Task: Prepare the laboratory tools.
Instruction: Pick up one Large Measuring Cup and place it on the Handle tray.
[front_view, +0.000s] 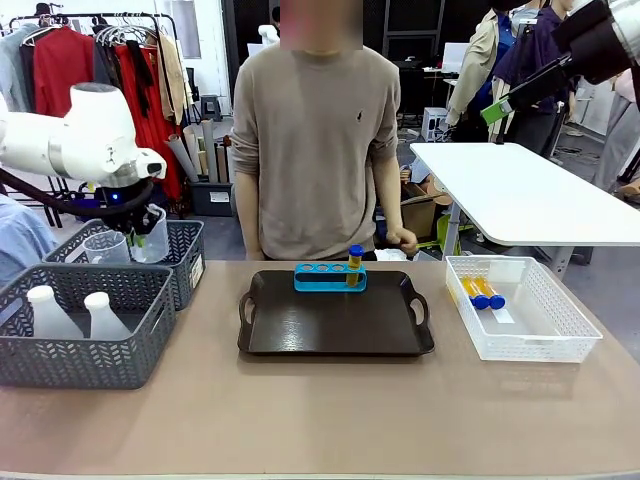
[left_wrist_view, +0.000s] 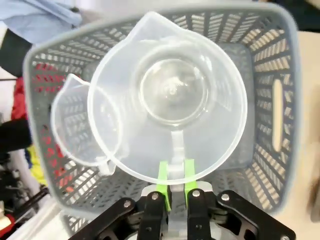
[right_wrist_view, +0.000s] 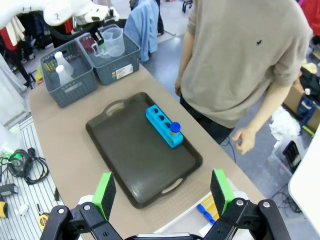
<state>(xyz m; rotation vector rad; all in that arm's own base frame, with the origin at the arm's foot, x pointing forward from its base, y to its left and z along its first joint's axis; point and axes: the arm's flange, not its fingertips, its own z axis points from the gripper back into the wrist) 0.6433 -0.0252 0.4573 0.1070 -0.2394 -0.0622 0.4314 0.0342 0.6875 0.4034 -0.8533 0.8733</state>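
**Left pincer clamped on the beaker handle**

Left pincer is pinched narrow on the handle of the clear beaker, inside the far grey basket at ten o'clock on the counter. You risk the thin handle twisting between the pads. The second beaker, overlapped by its rim at nine o'clock, may snag. Right pincer hangs wide and empty, high above the tray. The blue rack, holding one tube, waits at twelve. That basket's white label is too small to read.

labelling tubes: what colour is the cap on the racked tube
Blue round plastic cap, best in the front view.
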